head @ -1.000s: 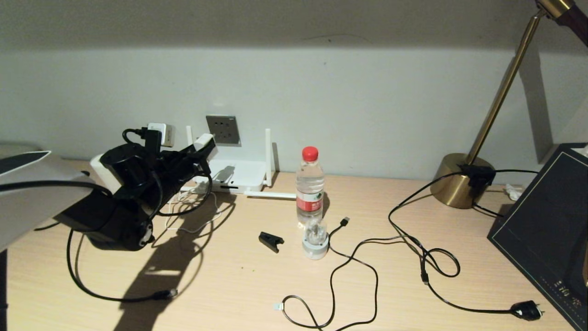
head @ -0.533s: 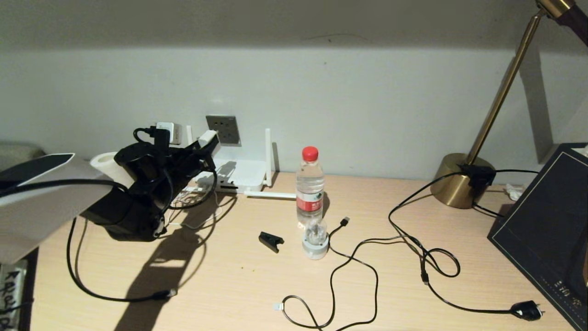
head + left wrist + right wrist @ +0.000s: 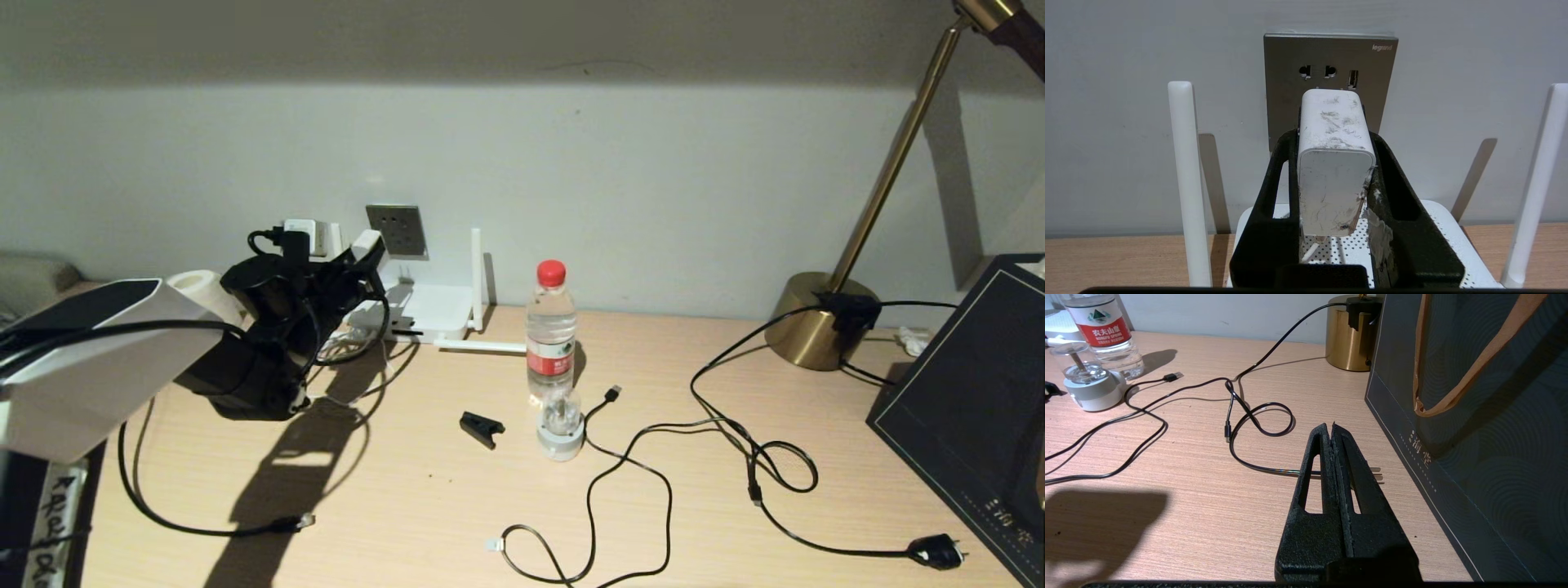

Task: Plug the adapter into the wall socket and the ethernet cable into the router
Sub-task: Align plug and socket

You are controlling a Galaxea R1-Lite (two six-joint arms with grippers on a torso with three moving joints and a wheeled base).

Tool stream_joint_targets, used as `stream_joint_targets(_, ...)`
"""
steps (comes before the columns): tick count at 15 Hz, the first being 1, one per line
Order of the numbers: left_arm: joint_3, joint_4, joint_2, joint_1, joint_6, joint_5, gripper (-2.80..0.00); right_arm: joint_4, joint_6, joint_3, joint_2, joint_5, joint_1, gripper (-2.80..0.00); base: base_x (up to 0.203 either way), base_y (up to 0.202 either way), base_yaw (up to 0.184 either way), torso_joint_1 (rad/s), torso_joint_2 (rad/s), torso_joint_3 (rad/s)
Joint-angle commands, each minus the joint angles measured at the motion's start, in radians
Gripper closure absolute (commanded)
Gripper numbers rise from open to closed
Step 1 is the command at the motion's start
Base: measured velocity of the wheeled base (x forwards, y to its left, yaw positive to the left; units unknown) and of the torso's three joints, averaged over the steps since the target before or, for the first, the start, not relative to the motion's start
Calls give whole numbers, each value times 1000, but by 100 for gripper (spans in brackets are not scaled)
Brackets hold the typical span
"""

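1. Adapter clamped by its side faces between the left gripper fingers, partly closed; right gripper shut, empty, parked.
2. Adapter sits just before wall socket, above router.
3. Judged light, rigid, smooth-shelled; side grip suits, may twist under push.

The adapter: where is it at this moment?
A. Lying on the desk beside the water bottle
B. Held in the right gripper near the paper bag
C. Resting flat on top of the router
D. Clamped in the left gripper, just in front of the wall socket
D. In the left wrist view the adapter sits between the left gripper fingers, facing the wall socket above the router.
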Motion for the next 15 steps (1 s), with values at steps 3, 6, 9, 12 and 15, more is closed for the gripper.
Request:
stream_joint_targets(3,-52,2,41,-2,0,0,0,-1,-1,35,2,0,0,0,0,0,0,0,0,0)
stream_joint_targets(6,-71,6,54,-5,0,0,0,-1,-1,35,2,0,0,0,0,0,0,0,0,0)
stream_joint_targets(9,-114,20,71,-5,0,2,0,-1,-1,35,2,0,0,0,0,0,0,0,0,0)
stream_joint_targets(12,-122,21,78,-12,-2,3,0,-1,-1,35,2,0,0,0,0,0,0,0,0,0)
stream_joint_targets(15,-124,21,72,-16,-2,21,0,-1,-1,35,2,0,0,0,0,0,0,0,0,0)
